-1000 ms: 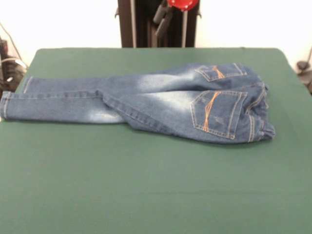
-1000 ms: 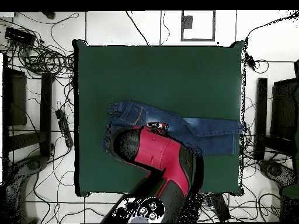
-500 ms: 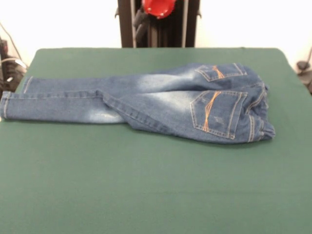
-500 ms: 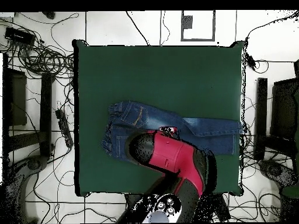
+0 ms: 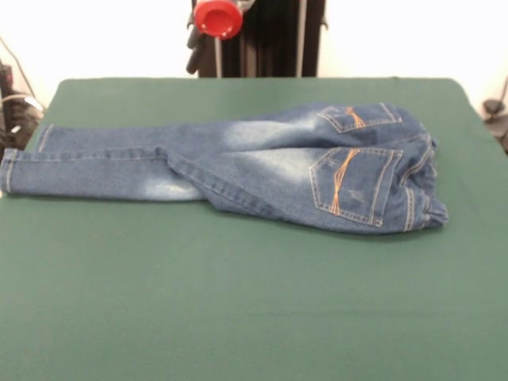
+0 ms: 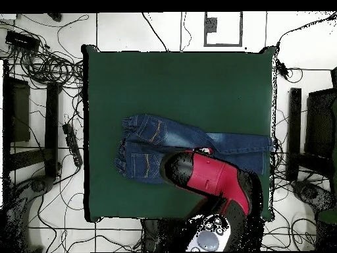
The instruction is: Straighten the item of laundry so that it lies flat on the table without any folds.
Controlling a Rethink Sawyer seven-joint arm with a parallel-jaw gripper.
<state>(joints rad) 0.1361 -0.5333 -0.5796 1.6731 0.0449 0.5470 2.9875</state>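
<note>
The blue denim jeans lie on the green table, back pockets with orange stitching facing up. In the front view the waistband is at the right and the legs run to the left edge. The near leg is folded diagonally over the other. In the overhead view the jeans show with the waistband at the left. My red and black arm hangs over their lower middle and hides part of the legs. In the front view only the arm's red cap and the gripper's dark fingers show at the top edge, clear of the jeans. The rest of the gripper is not clearly shown.
The black pedestal stands behind the table's far edge. Cables and dark equipment lie on the floor around the table. The jeans' leg cuffs reach the table's edge.
The arm has swung sideways: left along the top edge in the front view, right and towards the base in the overhead view, uncovering the waistband end. The jeans have not moved.
</note>
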